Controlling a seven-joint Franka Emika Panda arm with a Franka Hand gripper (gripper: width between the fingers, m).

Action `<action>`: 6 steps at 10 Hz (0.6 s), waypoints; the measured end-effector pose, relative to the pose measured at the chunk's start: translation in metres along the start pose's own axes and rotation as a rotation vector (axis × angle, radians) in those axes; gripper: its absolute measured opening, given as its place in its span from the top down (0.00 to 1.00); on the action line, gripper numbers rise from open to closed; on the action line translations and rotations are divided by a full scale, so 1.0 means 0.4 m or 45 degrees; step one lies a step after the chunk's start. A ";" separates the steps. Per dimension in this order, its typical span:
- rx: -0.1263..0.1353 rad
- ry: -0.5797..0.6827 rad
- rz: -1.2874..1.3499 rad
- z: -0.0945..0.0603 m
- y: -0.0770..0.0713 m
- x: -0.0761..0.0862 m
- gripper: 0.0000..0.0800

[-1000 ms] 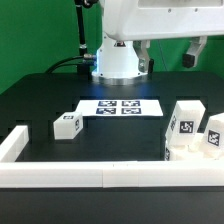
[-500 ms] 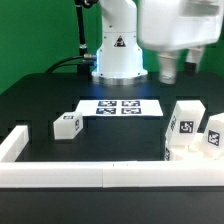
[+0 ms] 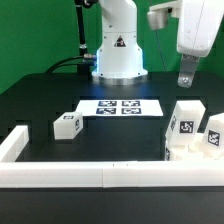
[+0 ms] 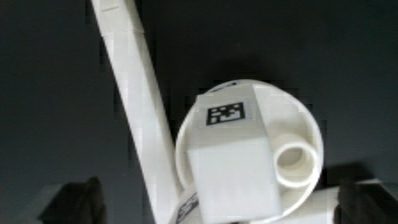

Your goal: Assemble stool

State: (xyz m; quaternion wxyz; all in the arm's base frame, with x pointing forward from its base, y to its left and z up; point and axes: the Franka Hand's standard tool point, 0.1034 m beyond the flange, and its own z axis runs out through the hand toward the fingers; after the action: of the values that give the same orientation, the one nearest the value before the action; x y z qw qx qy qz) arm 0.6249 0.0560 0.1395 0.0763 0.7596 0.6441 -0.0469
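1. The seat [image 3: 185,125] is lying flat at the exterior view's right, about mid-height in the frame, with a leg standing on it and the leg's square tag facing the camera.
2. In the wrist view it is showing that tagged leg and a round hole [image 4: 294,160] in its flat face.
3. The near leg [image 3: 213,137] is standing on the seat too, hard against the right edge of the exterior frame, and is also showing a tag.
4. The far leg [image 3: 68,125] is lying well apart from them, left of centre in the exterior frame, with a tag on its end.
5. The rail [image 3: 100,177] is running across the lower part of the exterior frame in front of all four pieces and turning up at the lower left. In the wrist view it is lying tight along the seat's side and looks to be touching it.
6. The pincer [image 3: 186,80] is hanging in the upper right of the exterior frame, directly over the seat and clear of it.
7. Its jaws are standing wide apart and gripping nothing. In the wrist view the dark fingers [image 4: 71,200] are showing with the seat below and between them.
8. The marker board [image 3: 120,107] is lying flat at centre frame on the black bench [image 3: 40,100], in front of the arm's base [image 3: 117,55].
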 end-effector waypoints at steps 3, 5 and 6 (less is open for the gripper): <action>0.054 -0.051 0.010 -0.002 0.011 0.009 0.19; 0.099 -0.079 0.080 0.027 -0.003 0.023 0.19; 0.099 -0.081 0.075 0.042 -0.006 0.018 0.19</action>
State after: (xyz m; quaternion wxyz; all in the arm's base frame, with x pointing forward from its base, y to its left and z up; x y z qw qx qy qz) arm 0.6241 0.0604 0.1216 0.0685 0.7788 0.6164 -0.0937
